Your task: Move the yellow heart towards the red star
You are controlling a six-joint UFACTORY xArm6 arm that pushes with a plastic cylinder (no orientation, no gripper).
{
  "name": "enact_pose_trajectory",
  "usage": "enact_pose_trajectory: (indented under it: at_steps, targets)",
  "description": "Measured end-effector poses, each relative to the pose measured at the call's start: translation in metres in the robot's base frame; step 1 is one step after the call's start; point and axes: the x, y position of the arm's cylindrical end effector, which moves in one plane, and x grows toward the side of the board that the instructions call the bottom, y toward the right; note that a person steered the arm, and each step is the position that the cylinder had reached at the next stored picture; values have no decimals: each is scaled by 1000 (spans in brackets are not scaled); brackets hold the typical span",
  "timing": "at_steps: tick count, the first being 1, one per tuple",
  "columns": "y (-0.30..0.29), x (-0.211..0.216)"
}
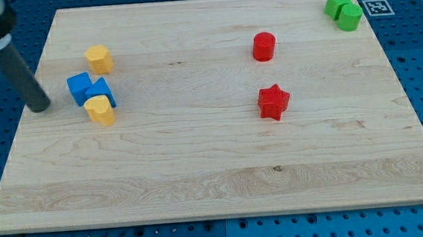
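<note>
1. my tip (39, 107) rests on the board near its left edge, touching no block; being a plain rod, it grips nothing.
2. just right of it: two blue blocks (90, 88) packed together, shapes unclear.
3. the yellow heart (100, 110) touches the blue pair on their near side. a second yellow block (99, 59) sits farther back.
4. the red star (274, 101) lies well to the right; a red cylinder (264, 46) beyond it; green blocks (344, 10) in the far right corner.
5. judgement: the heart looks light, rigid and free-sliding on the smooth wooden board (200, 171); contact its left face squarely, below the blue pair, or it may spin off line.
</note>
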Motion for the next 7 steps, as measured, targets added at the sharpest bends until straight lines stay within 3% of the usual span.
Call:
enact_pose_trajectory:
  at_steps: [2,3,5,6,7]
  targets:
    - [103,12]
    - [101,18]
    - [31,39]
    - [77,65]
    - [169,60]
